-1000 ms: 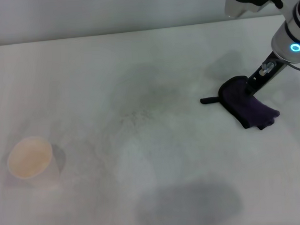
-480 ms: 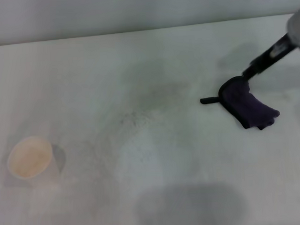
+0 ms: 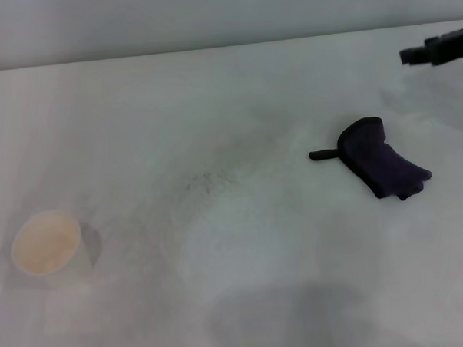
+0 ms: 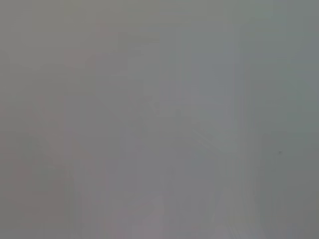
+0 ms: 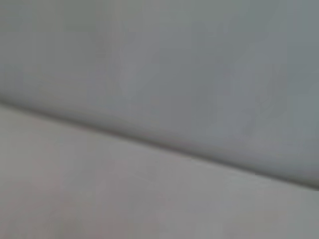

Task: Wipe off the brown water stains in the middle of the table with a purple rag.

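Note:
The purple rag (image 3: pixel 381 163) lies crumpled on the white table (image 3: pixel 221 297) at the right, with its thin black tail pointing left. Nothing holds it. Only the dark tip of my right gripper (image 3: pixel 435 50) shows at the far right edge in the head view, raised well behind and to the right of the rag. The brown water stains do not show. The middle of the table holds only a faint grey smudge with dark specks (image 3: pixel 209 178). My left gripper is out of view. The left wrist view shows only blank grey surface; the right shows the table's edge against the grey wall.
A white paper cup (image 3: pixel 46 243) with a tan inside stands at the near left. The table's far edge (image 3: pixel 211 47) meets a grey wall. A broad grey shadow (image 3: pixel 291 317) lies on the near middle of the table.
My right gripper has lifted off the rag and drawn back up and to the right, nearly out of the head view. The rag stays where it was.

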Controlling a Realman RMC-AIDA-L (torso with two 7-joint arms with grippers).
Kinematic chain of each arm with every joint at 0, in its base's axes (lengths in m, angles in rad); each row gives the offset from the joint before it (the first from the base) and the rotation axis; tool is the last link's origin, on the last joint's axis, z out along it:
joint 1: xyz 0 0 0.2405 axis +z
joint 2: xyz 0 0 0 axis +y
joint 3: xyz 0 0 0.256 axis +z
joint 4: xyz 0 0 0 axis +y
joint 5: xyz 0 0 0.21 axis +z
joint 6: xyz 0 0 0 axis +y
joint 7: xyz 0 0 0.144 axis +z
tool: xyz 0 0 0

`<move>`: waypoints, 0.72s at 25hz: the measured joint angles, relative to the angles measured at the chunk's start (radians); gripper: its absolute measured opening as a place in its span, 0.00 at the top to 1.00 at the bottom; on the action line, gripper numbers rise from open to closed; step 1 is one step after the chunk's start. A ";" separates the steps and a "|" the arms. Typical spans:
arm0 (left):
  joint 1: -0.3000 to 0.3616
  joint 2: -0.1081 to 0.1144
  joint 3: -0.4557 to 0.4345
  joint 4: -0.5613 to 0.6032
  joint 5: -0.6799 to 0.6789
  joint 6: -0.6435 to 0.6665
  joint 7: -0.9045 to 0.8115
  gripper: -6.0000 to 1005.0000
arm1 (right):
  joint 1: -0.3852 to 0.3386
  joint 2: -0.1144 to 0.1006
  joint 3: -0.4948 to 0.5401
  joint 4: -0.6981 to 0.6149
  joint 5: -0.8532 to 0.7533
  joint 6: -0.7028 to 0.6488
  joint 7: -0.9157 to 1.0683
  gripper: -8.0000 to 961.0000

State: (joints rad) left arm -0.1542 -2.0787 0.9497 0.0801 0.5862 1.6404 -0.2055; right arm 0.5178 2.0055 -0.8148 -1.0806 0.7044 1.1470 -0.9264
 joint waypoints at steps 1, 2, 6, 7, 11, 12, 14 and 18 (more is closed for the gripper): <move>0.000 0.000 -0.001 -0.002 -0.001 0.001 0.000 0.12 | -0.017 0.000 0.034 0.035 0.073 -0.033 -0.085 0.44; 0.001 0.000 -0.001 -0.005 -0.001 0.002 0.000 0.12 | -0.029 0.000 0.056 0.068 0.132 -0.053 -0.147 0.44; 0.005 -0.002 -0.001 -0.007 -0.001 0.011 0.002 0.12 | -0.068 -0.003 0.160 0.220 0.394 -0.092 -0.444 0.44; 0.006 -0.002 -0.001 -0.007 -0.001 0.015 0.003 0.12 | -0.077 -0.005 0.190 0.259 0.456 -0.092 -0.522 0.44; 0.007 -0.004 -0.002 -0.022 -0.002 0.023 0.006 0.12 | -0.119 -0.008 0.247 0.338 0.627 -0.077 -0.731 0.44; 0.007 -0.004 -0.003 -0.026 -0.002 0.023 0.006 0.12 | -0.136 -0.007 0.251 0.351 0.670 -0.076 -0.782 0.44; 0.005 -0.005 -0.003 -0.031 -0.002 0.024 0.011 0.12 | -0.165 -0.003 0.254 0.389 0.776 -0.075 -0.898 0.44; -0.002 -0.007 -0.003 -0.056 -0.005 0.024 0.044 0.12 | -0.208 -0.006 0.255 0.541 1.056 -0.040 -1.215 0.44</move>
State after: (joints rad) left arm -0.1559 -2.0862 0.9466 0.0246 0.5816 1.6644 -0.1612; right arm 0.3100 1.9996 -0.5597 -0.5395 1.7600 1.1067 -2.1414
